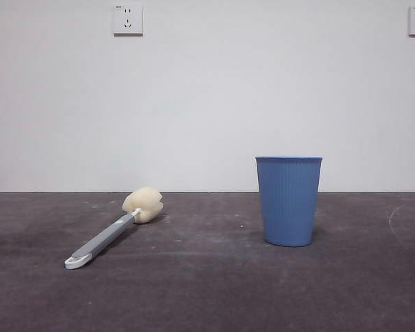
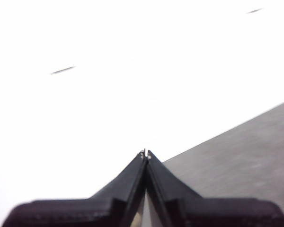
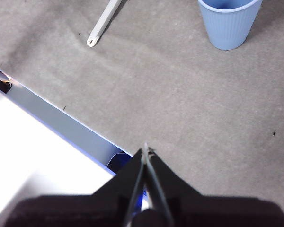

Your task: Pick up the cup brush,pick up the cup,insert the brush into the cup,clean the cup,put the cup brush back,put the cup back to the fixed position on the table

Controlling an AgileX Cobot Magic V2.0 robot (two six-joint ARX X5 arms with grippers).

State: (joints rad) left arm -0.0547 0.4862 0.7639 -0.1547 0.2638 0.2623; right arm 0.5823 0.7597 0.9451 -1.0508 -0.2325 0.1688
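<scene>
1. Cup brush (image 1: 114, 230) lies flat on the tabletop (image 1: 207, 290), sponge head away from the camera, white loop end nearest; well apart from the cup (image 1: 288, 200), which stands upright.
2. Left gripper (image 2: 146, 153): jaws pressed together, empty, aimed mostly at the wall. Right gripper (image 3: 145, 150): jaws closed, empty, above the tabletop, far from both items.
3. Nothing picked up yet, by the look of it.
4. Risks: slim low handle may slip or skid under the jaws; light tapered cup could tip if nudged off-centre.
5. Brush: grey handle, cream sponge. Cup: blue, ribbed.
</scene>
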